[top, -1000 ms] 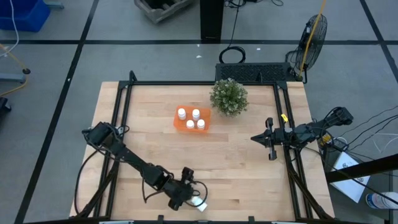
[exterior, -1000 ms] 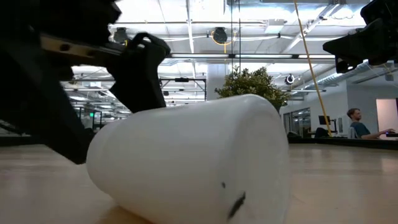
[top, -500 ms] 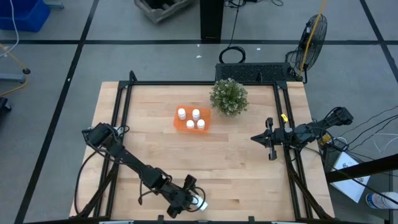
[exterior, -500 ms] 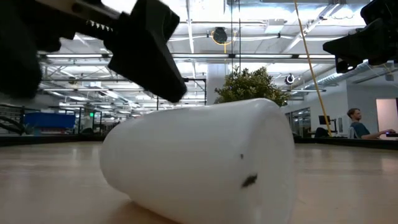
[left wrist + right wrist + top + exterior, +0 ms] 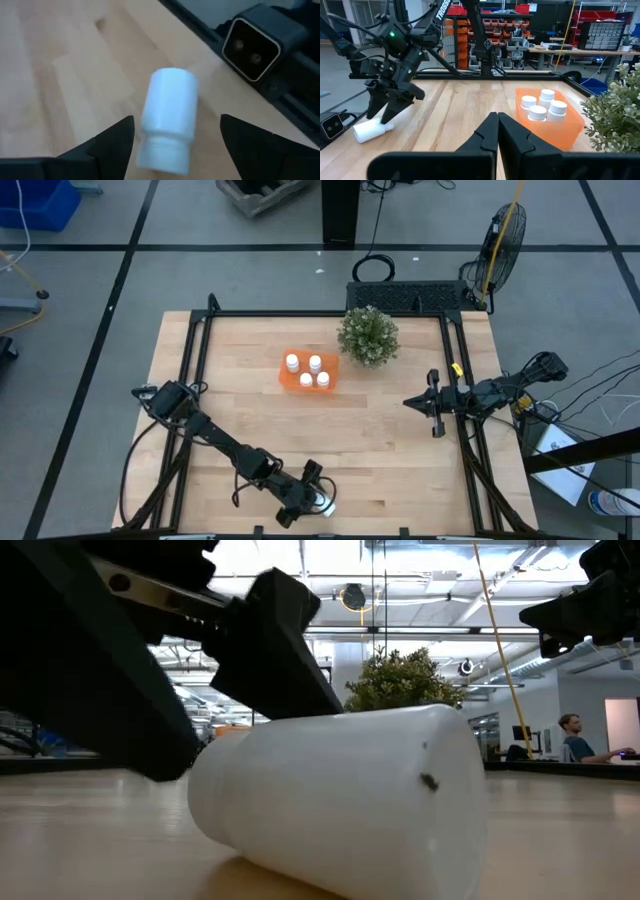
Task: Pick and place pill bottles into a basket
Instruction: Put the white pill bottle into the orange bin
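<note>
White pill bottle (image 5: 167, 120) lies on its side at the surface's (image 5: 400, 450) front edge, between left hand's (image 5: 172, 137) spread fingers. Four bottles stand in orange basket (image 5: 300, 381). Right hand (image 5: 497, 131) pressed together.

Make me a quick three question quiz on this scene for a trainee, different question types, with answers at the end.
1. True or false: the last bottle lies on its side between the left end effector's open fingers.
2. How many bottles stand in the basket? A) two B) four C) five
3. Fill in: the right end effector is ____, waiting at the table's right edge.

Key: 1 true; 2 B; 3 shut
</note>
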{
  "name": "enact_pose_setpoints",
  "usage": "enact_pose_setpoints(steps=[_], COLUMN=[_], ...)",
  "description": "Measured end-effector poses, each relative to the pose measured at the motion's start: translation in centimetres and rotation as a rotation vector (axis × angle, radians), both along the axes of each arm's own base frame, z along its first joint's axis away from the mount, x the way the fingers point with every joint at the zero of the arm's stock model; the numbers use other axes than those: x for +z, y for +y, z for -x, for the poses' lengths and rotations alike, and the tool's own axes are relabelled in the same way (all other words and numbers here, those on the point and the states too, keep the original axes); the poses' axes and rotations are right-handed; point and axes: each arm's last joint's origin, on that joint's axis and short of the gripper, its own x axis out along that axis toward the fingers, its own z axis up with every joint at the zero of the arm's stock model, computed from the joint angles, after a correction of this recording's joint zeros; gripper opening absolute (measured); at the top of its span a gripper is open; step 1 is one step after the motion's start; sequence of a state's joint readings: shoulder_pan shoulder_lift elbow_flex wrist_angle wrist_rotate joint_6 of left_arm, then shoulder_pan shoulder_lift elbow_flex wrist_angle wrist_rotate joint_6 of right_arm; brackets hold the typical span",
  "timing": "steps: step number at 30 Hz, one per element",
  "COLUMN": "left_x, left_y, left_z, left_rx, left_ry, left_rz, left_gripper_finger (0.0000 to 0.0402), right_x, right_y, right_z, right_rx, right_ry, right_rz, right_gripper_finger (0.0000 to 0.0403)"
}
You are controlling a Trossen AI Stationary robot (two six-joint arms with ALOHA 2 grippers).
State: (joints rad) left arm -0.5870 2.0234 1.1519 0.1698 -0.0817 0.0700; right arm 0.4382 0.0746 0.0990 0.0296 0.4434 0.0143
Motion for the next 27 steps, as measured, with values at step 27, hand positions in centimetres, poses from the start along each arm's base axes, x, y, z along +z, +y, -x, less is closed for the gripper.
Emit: enact_pose_setpoints(steps=[27], left_x=[-1.7], left_y=[3.6], left_z=[-2.4], left_rx=[0.093], left_ry=[0.048], left_rz=[0.047], left_gripper_finger=[0.0177], right_x=[0.0], right_y=[0.0], right_z=[0.0], right_rx=[0.000], right_ry=[-0.001], right_rz=[-0.001], right_gripper_finger=[0.0000])
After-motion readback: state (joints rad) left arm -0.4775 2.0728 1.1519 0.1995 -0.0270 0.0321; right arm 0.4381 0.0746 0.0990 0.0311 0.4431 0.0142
